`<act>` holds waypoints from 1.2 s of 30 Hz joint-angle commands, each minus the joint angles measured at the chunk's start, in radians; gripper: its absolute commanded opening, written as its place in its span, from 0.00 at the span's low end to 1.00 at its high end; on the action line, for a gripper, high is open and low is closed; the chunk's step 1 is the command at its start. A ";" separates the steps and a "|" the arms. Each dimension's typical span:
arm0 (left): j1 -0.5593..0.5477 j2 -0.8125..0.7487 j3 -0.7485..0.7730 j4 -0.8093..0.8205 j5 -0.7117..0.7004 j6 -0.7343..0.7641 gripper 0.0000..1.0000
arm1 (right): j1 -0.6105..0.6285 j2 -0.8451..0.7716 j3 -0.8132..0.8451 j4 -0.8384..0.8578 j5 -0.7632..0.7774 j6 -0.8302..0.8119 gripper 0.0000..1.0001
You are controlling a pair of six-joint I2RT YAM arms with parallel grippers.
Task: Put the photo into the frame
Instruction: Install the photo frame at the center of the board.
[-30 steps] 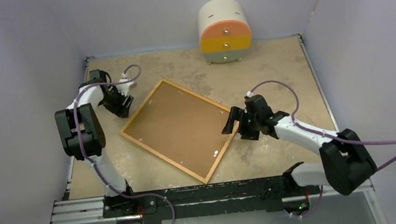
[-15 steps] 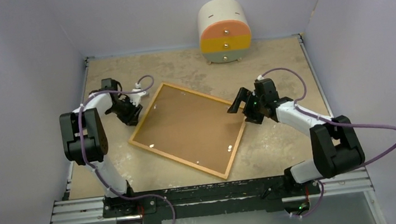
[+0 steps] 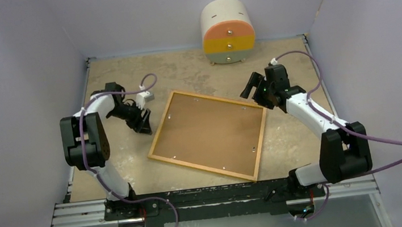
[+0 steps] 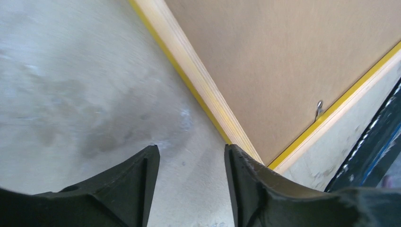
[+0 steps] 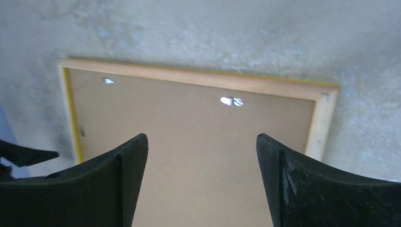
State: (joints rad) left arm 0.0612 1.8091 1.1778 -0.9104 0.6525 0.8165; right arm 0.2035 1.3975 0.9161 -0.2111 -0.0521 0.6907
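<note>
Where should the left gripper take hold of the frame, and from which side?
Probably the left rail of the frame, approached low from the left by the left gripper, which is open beside it. The frame lies flat, wood back up, so only its thin outer edge offers a pinch: one finger on top, one slid under. Stay off the brown backing board.

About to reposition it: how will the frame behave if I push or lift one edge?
Probably stiff: the frame shows a straight, flat wood rim. Lying flat on the table, it should slide or pivot, not tip. Its thin edge sits low, so getting under it may be hard.
</note>
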 commanded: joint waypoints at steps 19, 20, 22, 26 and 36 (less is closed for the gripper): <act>-0.034 0.222 0.103 0.060 0.176 -0.145 0.12 | 0.460 0.651 0.508 0.389 -0.310 0.257 0.68; -0.034 0.221 0.101 0.064 0.175 -0.145 0.11 | 0.472 0.679 0.530 0.389 -0.314 0.262 0.67; -0.034 0.220 0.094 0.070 0.173 -0.147 0.11 | 0.492 0.725 0.574 0.384 -0.315 0.270 0.66; -0.033 0.212 0.081 0.093 0.156 -0.161 0.11 | 0.515 0.781 0.622 0.371 -0.319 0.280 0.64; -0.034 0.195 0.074 0.110 0.135 -0.177 0.09 | 0.528 0.833 0.658 0.367 -0.303 0.288 0.62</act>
State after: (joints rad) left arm 0.0391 1.9991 1.2823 -0.8600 0.8444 0.6121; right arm 0.7303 2.2223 1.5318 0.1555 -0.3580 0.9688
